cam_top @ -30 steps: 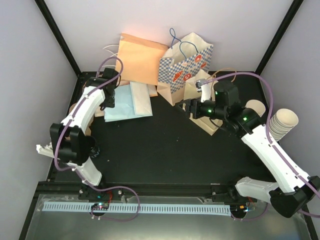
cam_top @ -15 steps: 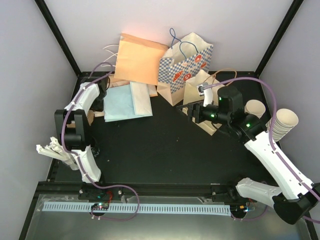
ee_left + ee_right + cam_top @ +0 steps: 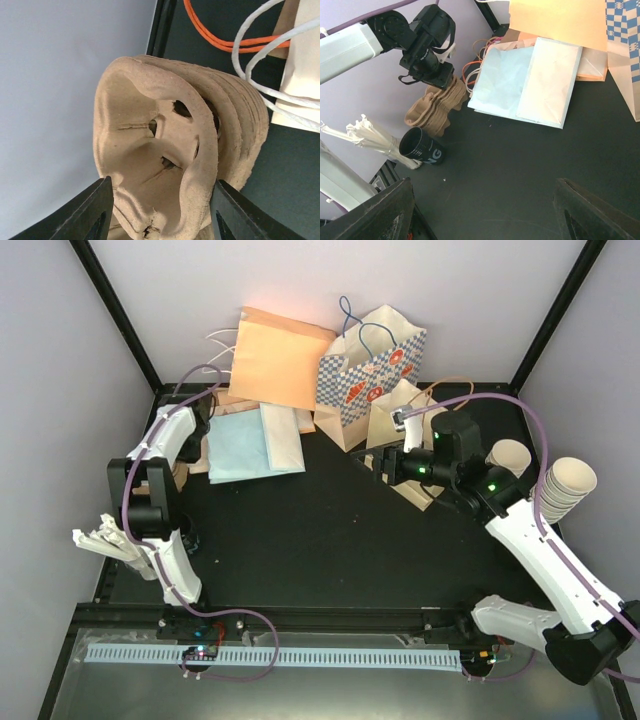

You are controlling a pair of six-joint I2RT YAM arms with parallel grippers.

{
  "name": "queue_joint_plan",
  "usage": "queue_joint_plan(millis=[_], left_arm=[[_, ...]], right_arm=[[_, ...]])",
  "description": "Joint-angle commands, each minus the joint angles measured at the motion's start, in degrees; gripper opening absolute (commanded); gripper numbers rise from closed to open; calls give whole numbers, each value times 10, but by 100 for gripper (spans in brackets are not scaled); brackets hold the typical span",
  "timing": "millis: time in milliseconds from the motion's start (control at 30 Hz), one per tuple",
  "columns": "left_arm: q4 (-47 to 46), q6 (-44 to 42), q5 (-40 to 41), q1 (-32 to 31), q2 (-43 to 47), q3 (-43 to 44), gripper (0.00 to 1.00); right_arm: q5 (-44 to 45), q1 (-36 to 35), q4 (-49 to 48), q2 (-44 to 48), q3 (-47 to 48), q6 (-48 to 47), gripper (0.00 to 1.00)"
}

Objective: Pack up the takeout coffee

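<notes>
The takeout coffee is out of view in every frame. My left gripper is at the far left edge of the table, over a stack of tan moulded-pulp cup carriers. Its jaws stand on either side of the top carrier, and both black fingers touch its edges. In the right wrist view the left gripper presses down on top of that stack. My right gripper hangs open above bare dark table with nothing between its fingers. In the top view it is near the middle right.
A black mug stands upright next to a bundle of white wrapped straws. Flat light-blue and orange bags lie at the back. A checked bag stands there. Lidless cups are stacked at the right.
My left arm has reached further into the far left corner and its jaws have narrowed onto the top carrier. The right gripper has shifted slightly right and stays open.
</notes>
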State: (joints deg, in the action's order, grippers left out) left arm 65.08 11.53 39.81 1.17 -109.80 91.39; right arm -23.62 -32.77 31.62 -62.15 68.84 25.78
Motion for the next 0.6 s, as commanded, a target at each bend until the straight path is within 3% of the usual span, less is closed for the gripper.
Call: queue_joint_plan(millis=[0, 333, 567], left_arm=[[7, 5, 37, 9, 21, 8, 54], [14, 3, 30, 5, 11, 11, 37], [18, 2, 39, -3, 17, 13, 12]], right_arm=[[-16, -4, -13, -7, 2, -3, 79], [-15, -4, -14, -7, 2, -4, 79], [-16, -4, -13, -9, 4, -4, 79]])
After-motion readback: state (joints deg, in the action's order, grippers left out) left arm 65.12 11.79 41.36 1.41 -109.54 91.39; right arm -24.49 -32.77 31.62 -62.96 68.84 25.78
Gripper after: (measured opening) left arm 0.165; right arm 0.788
